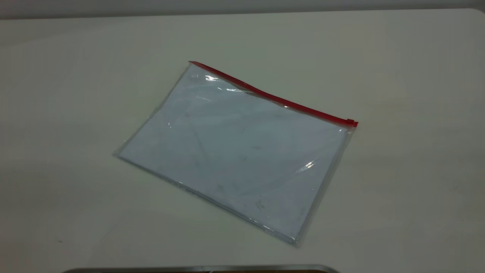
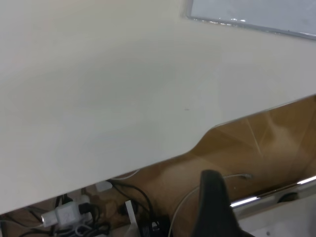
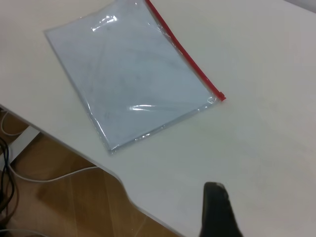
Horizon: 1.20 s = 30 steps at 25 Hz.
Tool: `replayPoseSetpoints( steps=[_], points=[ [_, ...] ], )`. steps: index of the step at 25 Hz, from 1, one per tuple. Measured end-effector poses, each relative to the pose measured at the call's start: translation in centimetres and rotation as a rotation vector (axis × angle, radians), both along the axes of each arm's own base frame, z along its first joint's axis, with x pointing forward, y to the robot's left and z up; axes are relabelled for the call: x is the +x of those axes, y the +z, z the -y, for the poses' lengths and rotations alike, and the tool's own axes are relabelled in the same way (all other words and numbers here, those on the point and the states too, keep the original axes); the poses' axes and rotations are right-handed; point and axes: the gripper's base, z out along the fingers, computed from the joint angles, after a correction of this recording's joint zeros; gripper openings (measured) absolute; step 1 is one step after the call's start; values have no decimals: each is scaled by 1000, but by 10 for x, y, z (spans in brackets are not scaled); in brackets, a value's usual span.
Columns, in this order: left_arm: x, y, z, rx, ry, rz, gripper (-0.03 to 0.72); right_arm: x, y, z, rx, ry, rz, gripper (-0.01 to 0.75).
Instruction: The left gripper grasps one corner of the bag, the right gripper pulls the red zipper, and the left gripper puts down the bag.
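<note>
The surface [image 1: 398, 182] is pale and broad, filling nearly the whole exterior view, with a curved cut-out in its near edge that both wrist views show above a brown wooden floor [image 2: 256, 148]. The bag [image 1: 235, 151] lies flat on it near the middle, turned at an angle to the edges, untouched by either arm, its clear plastic showing the white paper sheets [image 1: 227, 159] inside. In the right wrist view the bag [image 3: 133, 79] sits close to the near edge of the surface, one corner almost reaching it; in the left wrist view only one corner of the bag [image 2: 256, 12] shows, well apart from the edge cut-out. The red zipper [image 1: 273, 96] runs along the long edge of the bag that faces the far edge of the surface, and its small slider tab [image 1: 351, 122] sits at the end toward the right edge. The left gripper [image 2: 213, 207] appears only as one dark finger, off the surface beyond its near edge over the floor; whether its fingers are released or clenched cannot be told. The right gripper [image 3: 217, 210] likewise shows one dark finger above the near edge of the surface, apart from the bag, and its state cannot be told either. A power strip with plugs and cables [image 2: 69, 215] lies on the floor below.
</note>
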Motion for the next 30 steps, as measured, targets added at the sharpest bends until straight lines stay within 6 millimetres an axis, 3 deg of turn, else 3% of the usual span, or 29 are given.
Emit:
replayPoseSetpoints(
  steps=[9,22,30],
  points=[
    [-3,0,-1,-3,2,22,578,0,0,0,0,0,0,506],
    [-38,1,-4,-33,126,280,578,0,0,0,0,0,-1,506],
    [-39,0,-4,-33,126,280,578,0,0,0,0,0,-1,506]
  ],
)
